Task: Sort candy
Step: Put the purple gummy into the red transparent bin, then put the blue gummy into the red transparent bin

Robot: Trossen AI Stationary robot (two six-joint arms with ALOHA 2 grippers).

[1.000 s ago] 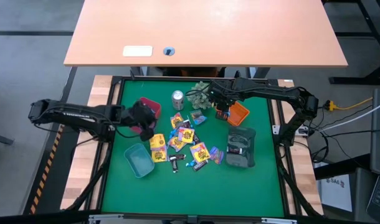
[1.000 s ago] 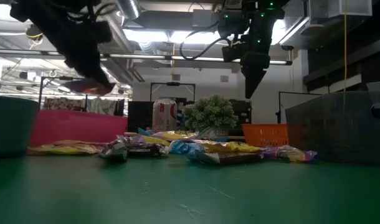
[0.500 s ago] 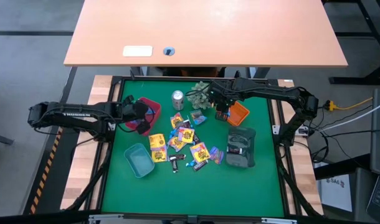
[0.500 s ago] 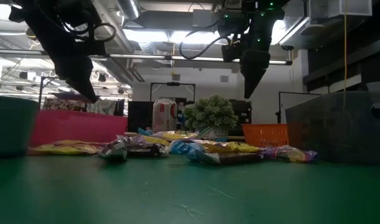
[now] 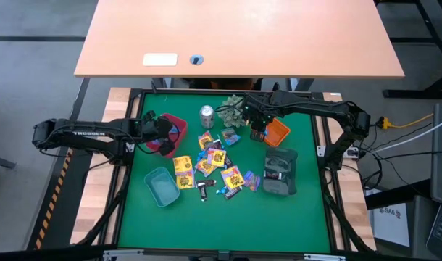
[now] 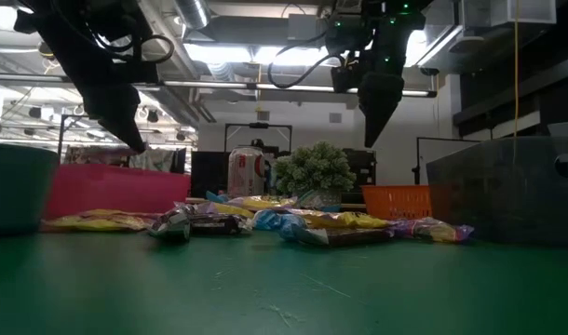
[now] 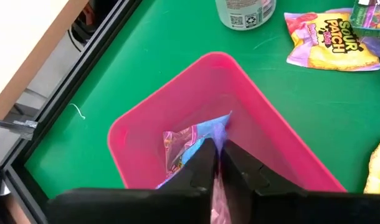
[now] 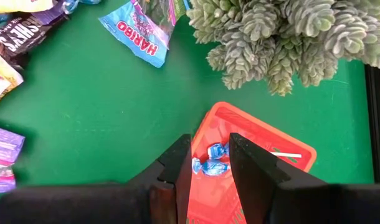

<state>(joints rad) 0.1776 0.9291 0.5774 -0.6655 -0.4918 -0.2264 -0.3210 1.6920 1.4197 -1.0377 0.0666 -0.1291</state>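
While the candy (image 5: 215,164) is seen as scattered yellow, blue and dark wrappers, the left gripper (image 7: 216,163) is shown nearly closed above the pink tray (image 7: 140,124), the right gripper (image 8: 210,160) parted over the orange tray (image 8: 296,152); no shift is noted from half a second earlier.

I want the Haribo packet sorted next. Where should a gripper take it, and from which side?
Judging by the right wrist view, the blue Haribo packet lies flat on the mat beside the plant. Best come straight down and pinch its free lower corner, on the side facing the orange tray. That edge has bare green mat around it, while the far end sits among other sweets.
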